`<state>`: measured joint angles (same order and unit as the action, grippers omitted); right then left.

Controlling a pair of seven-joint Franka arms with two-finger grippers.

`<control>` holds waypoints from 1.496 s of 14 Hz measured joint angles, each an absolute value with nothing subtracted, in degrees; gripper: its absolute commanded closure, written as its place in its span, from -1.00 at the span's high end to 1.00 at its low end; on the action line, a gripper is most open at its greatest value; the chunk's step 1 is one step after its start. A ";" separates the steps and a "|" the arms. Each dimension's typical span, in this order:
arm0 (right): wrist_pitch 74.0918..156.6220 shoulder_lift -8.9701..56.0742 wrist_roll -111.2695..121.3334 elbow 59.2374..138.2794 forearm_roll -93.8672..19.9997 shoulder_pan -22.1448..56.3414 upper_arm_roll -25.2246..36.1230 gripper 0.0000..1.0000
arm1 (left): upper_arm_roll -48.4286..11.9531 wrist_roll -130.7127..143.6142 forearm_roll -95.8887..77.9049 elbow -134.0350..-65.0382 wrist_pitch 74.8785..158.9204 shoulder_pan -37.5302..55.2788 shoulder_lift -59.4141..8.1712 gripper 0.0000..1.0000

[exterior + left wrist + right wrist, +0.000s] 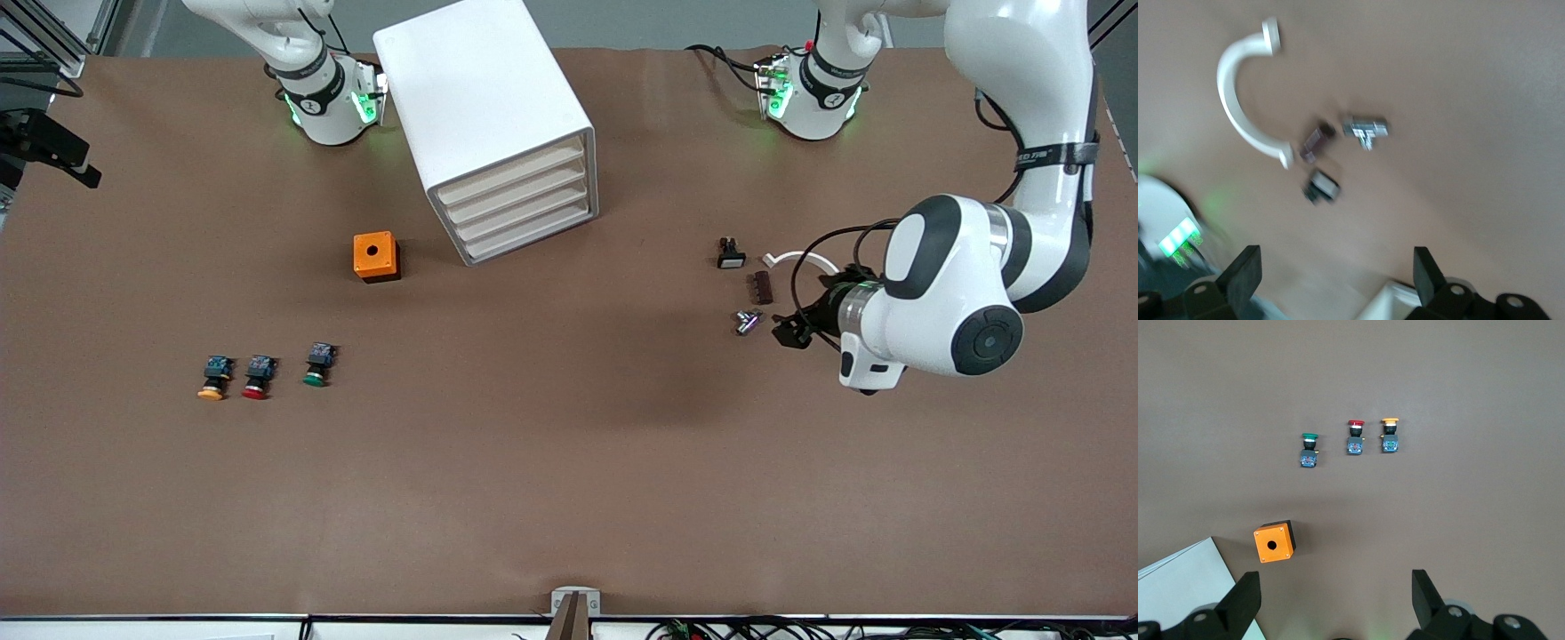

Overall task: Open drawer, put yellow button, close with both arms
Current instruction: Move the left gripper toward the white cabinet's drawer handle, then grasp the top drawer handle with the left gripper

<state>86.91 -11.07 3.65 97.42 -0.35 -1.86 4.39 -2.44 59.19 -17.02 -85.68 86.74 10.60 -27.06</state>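
The left gripper [794, 331] is well above the left arm's end of the brown counter [569, 498], fingers spread wide with nothing between them. Well below its tips is a small silver metal part [747, 321], and close by are a dark brown strip [763, 286], a curved white handle [789, 259] and a little black-and-white switch [731, 254]. In the left wrist view that same bunch shows up under the gripper: the white handle [1245, 100], the metal part [1365, 129], the brown strip [1317, 142] and the switch [1321, 187], all a bit blurry.

The right gripper [1331, 600] shows only partly in the front view, at the far left edge. From its own wrist view it hangs up in the air, released and holding nothing, looking down at the counter. Well below it and apart from it the yellow button [1389, 435] lies on the counter, at the end of a short row, right beside a red button [1355, 437] and then a green button [1309, 449]. Closer under the gripper is an orange box [1274, 541] with a hole in its top, and a corner of the white drawer cabinet [1185, 587].

In the front view the yellow button [214, 378] is way off from the left gripper, toward the right arm's end of the counter. The cabinet [489, 124] has all its drawers pushed in.
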 measured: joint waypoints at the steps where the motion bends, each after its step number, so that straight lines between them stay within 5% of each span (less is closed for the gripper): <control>1: 86.92 -11.07 3.65 97.42 -0.35 -1.86 4.39 1.00 | -2.47 63.64 -19.77 -85.44 86.58 10.75 -27.69 1.00; 21: 87.15 -11.07 3.69 97.42 -0.35 -2.23 4.61 1.00 | -11.53 126.81 -48.01 -82.45 75.14 15.86 -44.38 1.00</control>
<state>87.15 -11.07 3.69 97.42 -0.35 -2.23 4.61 -11.53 126.81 -48.01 -82.45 75.14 15.86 -44.38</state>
